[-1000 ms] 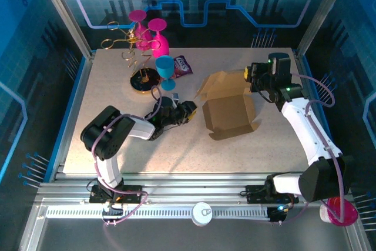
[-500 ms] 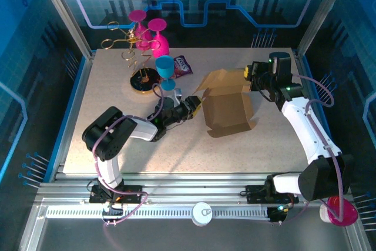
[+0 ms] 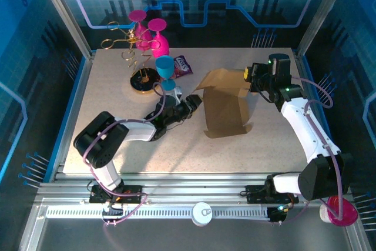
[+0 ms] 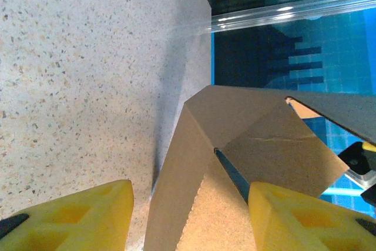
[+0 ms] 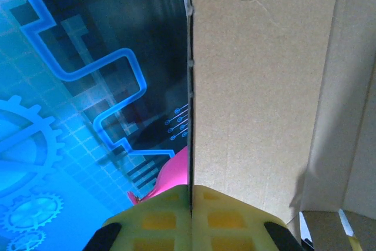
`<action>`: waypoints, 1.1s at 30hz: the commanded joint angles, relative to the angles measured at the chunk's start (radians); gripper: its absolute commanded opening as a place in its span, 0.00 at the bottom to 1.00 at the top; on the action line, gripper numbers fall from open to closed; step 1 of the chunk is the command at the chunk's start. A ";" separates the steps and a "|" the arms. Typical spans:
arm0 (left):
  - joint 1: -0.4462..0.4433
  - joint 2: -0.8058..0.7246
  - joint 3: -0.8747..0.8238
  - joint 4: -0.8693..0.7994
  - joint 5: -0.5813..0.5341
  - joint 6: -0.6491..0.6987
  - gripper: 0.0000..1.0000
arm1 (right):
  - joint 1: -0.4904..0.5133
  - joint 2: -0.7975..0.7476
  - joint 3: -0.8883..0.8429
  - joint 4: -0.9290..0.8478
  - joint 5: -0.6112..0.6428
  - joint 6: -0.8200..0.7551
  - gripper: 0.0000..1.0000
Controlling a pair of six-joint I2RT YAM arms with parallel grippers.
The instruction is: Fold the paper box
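The paper box (image 3: 226, 107) is a brown cardboard sheet, partly raised, in the middle right of the table. My left gripper (image 3: 195, 103) is at its left edge, open. In the left wrist view a raised side flap (image 4: 194, 163) stands between the two yellow fingers (image 4: 70, 218), with little gap on either side. My right gripper (image 3: 249, 77) is at the box's far right corner, shut on a thin upright panel (image 5: 252, 86). The yellow fingertips (image 5: 153, 221) pinch the edge of that panel.
At the back left stand a gold wire rack (image 3: 124, 44), pink glasses (image 3: 154, 34), a blue cup (image 3: 165, 67), a purple packet (image 3: 183, 64) and a black-and-gold disc (image 3: 144, 79). A pink item (image 3: 339, 213) lies off the table at the near right.
My left gripper has risen and opened wider at the box's left edge. The box's left side has risen and its outline has narrowed. The right gripper has kept its hold in place.
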 commanded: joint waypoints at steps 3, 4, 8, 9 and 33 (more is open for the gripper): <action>0.029 -0.030 -0.090 0.117 -0.031 -0.034 0.54 | -0.017 -0.010 -0.001 0.005 -0.022 0.017 0.00; 0.036 -0.026 -0.099 0.137 -0.023 -0.048 0.53 | -0.016 -0.008 0.001 0.004 -0.021 0.018 0.00; 0.061 0.008 -0.108 0.215 -0.009 -0.094 0.54 | -0.020 -0.012 0.006 -0.002 -0.021 0.021 0.00; 0.064 0.021 -0.108 0.240 -0.009 -0.107 0.54 | -0.020 -0.012 0.007 -0.005 -0.021 0.021 0.00; -0.013 0.111 -0.034 0.331 0.006 -0.102 0.55 | -0.027 -0.014 -0.028 0.025 -0.036 0.053 0.00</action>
